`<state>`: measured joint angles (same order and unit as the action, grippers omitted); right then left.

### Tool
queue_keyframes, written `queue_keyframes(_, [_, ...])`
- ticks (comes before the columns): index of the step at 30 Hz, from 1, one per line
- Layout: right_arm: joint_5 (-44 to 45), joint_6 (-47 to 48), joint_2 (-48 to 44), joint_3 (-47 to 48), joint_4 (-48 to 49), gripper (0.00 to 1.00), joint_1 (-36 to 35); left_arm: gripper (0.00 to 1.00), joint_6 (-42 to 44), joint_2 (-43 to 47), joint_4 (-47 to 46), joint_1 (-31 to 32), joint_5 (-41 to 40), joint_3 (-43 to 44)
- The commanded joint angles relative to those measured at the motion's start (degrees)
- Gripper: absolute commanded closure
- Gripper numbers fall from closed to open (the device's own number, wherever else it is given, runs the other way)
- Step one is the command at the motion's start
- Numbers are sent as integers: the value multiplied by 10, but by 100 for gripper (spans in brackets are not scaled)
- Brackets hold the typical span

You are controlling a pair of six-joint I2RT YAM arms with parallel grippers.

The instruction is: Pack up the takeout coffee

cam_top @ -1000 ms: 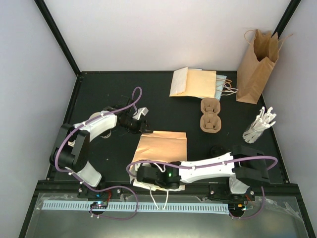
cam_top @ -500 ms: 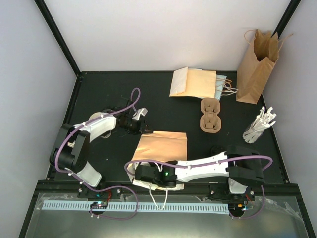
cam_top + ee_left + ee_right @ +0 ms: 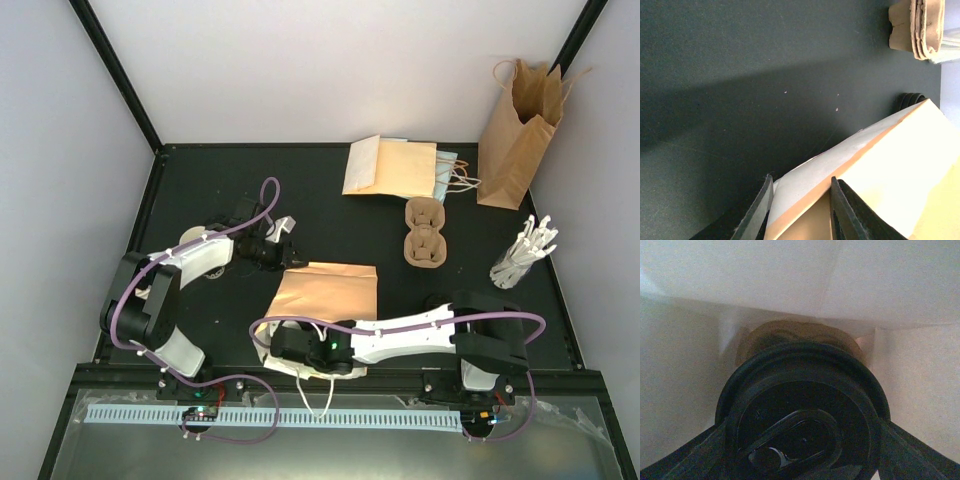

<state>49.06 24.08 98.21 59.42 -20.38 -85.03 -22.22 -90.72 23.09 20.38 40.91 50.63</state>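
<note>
The right gripper [image 3: 802, 452] clamps a black-lidded coffee cup [image 3: 800, 385] between its fingers, deep inside the lying kraft bag [image 3: 330, 295]. The left gripper [image 3: 801, 181] straddles that bag's far edge; I cannot tell whether it pinches.

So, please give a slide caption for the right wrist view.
Right gripper holds a black-lidded cup inside the paper bag.

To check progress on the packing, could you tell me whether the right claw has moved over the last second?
Yes. The right claw, gripping a coffee cup, has slid slightly left, away from the cardboard cup carrier.
</note>
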Motion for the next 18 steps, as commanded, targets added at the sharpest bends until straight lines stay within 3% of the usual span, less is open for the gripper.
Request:
queue_keyframes(1, [-16, -18, 30, -9, -32, 32, 42, 67, -17, 24, 72, 12, 63, -18])
queue_keyframes(18, [-100, -59, -40, 24, -108, 32, 42, 67, -19, 40, 73, 12, 64, -26])
